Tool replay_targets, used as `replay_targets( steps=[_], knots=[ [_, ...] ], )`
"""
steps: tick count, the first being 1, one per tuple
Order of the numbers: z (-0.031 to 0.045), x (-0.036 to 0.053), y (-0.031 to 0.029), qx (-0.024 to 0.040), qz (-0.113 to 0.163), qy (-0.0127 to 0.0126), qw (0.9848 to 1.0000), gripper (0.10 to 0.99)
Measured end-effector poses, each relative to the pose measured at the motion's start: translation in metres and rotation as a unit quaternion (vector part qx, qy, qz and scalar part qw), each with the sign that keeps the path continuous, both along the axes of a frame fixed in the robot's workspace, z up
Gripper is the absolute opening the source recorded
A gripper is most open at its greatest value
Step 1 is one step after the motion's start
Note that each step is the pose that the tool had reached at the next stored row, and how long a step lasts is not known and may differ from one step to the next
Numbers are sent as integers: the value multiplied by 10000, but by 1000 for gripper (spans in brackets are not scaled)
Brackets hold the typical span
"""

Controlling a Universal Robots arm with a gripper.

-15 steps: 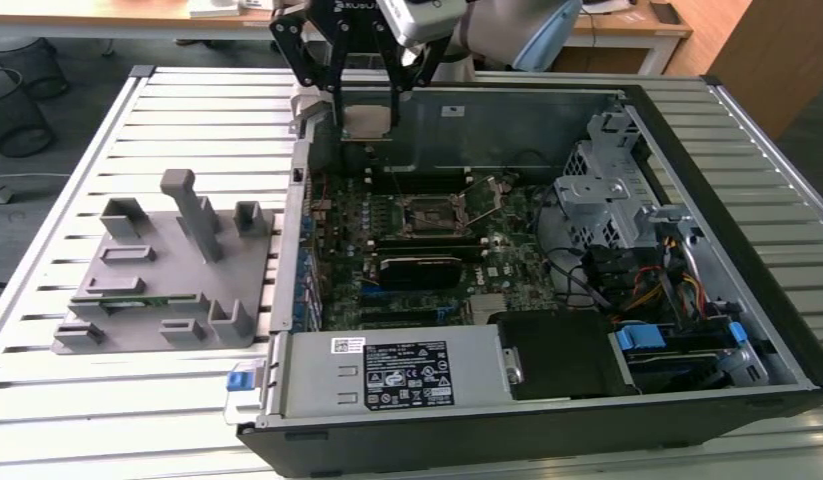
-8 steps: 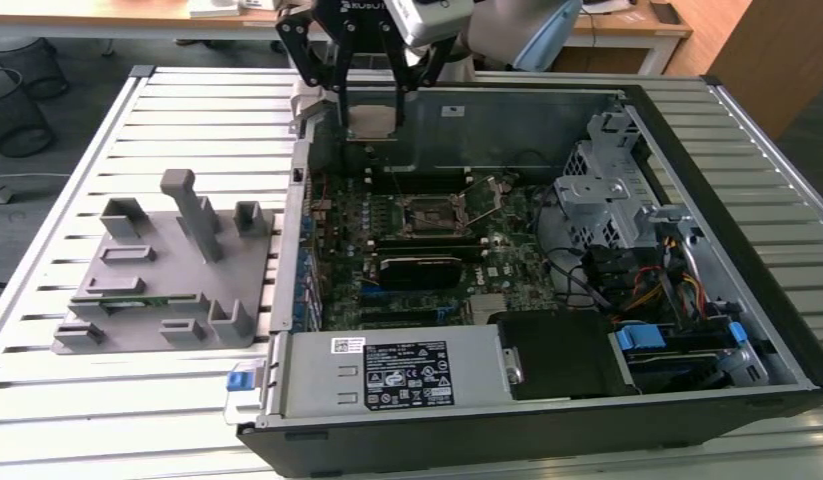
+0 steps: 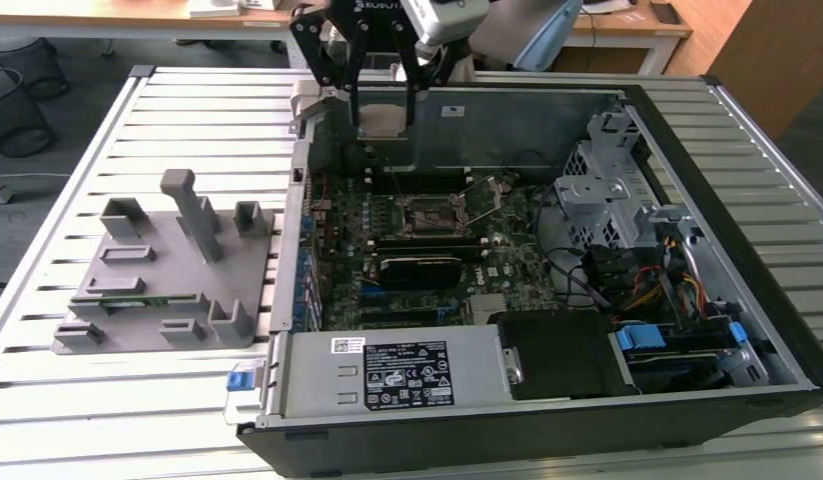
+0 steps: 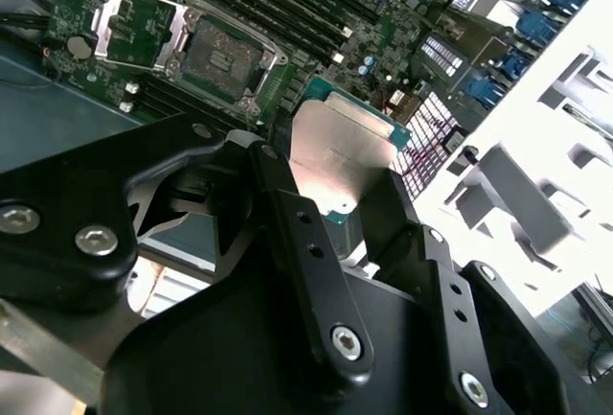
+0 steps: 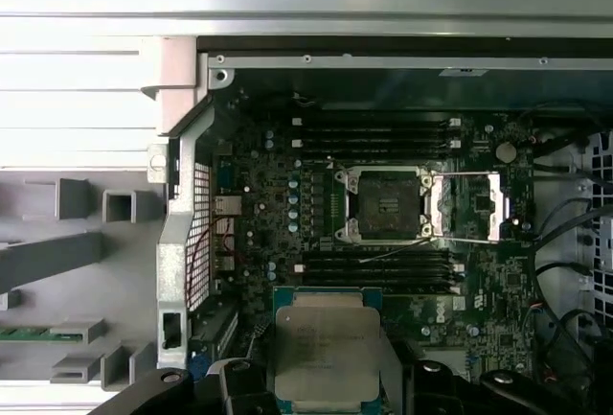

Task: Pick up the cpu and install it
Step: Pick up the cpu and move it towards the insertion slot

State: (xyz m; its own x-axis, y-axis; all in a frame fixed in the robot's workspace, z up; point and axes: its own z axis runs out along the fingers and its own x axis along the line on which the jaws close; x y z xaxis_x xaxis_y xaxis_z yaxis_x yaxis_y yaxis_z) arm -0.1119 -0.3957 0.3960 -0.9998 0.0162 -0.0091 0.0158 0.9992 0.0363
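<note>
Pincer (image 4: 337, 195) gripping cpu (image 4: 345, 147) between its fingers, high over open computer case (image 3: 518, 440)

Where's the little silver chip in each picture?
Exterior view: the cpu is held in the gripper, near the computer case's far wall.
First wrist view: the cpu is clamped close to the camera, the open socket beyond it.
Second wrist view: the cpu is seen at a slant in the gripper.
Shared landmark: the open socket.
</note>
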Motion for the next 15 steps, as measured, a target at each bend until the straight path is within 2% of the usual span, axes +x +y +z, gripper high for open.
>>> replay_targets(
  steps=[6,8,15],
  knots=[
    [-1,88,49,0,0,0,10000,525],
    [-4,174,75,0,0,0,10000,525],
    [-7,312,108,0,0,0,10000,525]
  ],
)
